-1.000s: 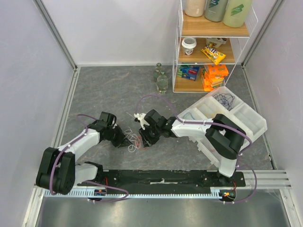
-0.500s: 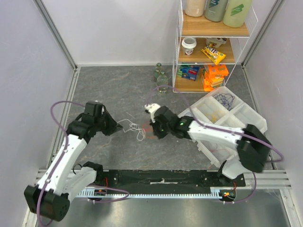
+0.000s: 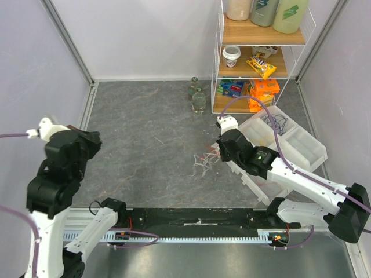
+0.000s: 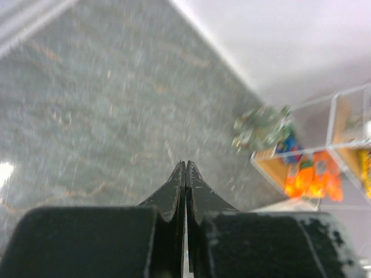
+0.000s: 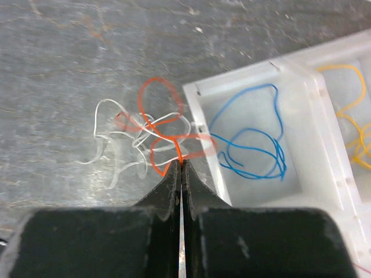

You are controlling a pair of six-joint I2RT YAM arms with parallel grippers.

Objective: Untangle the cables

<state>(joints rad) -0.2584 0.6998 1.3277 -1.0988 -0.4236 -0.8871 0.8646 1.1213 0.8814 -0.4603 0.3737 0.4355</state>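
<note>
Snack shelf (image 3: pixel 262 37) (bottles (image 3: pixel 198 99) beside)

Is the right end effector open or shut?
Shut: in its wrist view the right end effector clamps the orange cable, jaws together.

Grey marbled table (image 3: pixel 145 116). Centre-right of top view: small loose tangle of white + orange cables (image 3: pixel 203 165) hanging from right gripper, just left of white compartment tray (image 3: pixel 307 147). Upper right: shelf rack (image 3: pixel 261 36), w/ two glass bottles (image 3: pixel 198 101) just left.
</note>
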